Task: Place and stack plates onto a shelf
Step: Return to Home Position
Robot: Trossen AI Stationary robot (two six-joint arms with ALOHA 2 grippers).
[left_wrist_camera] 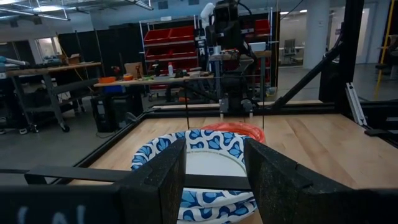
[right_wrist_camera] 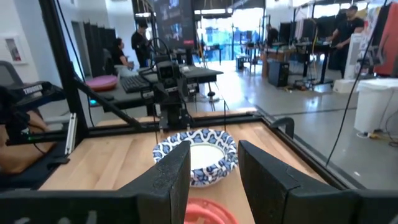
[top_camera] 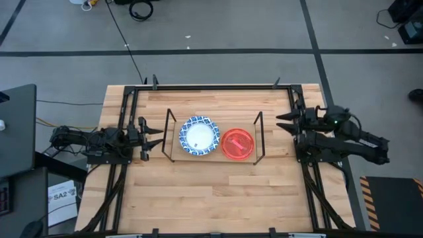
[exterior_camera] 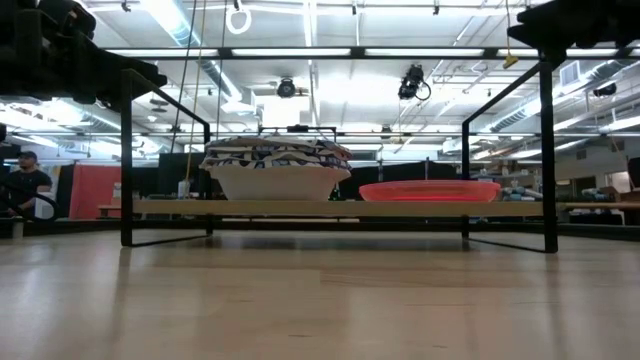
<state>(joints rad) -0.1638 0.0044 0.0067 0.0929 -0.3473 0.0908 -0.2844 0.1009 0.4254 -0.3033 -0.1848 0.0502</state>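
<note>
Left gripper (top_camera: 157,135), right gripper (top_camera: 281,123) both apart, empty; shelf (exterior_camera: 400,208) holds two stacks: blue-rimmed stack (top_camera: 199,136), red-pink stack (top_camera: 237,143).

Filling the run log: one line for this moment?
left gripper: open, empty, left side | right gripper: open, empty, right side | shelf: blue-rimmed stack beside pink plate

Place: I take this for a robotics lab or a workshop hall (large and open, surely not a home).
Ceiling: long strip lights (exterior_camera: 310,20) run over the whole room.
Floor: grey concrete floor (top_camera: 218,33) with dark tape lines (top_camera: 198,51), and loose cables (top_camera: 140,10) lie on it.
Storage: metal racks with red bins (left_wrist_camera: 171,38) stand behind a cluttered workbench (left_wrist_camera: 56,67).
People: I see a person (right_wrist_camera: 345,25) standing among desks in the far part.
Rig: my wooden table (top_camera: 218,192) has a black metal frame (top_camera: 218,86), and the other arm (left_wrist_camera: 227,37) stands opposite.
</note>
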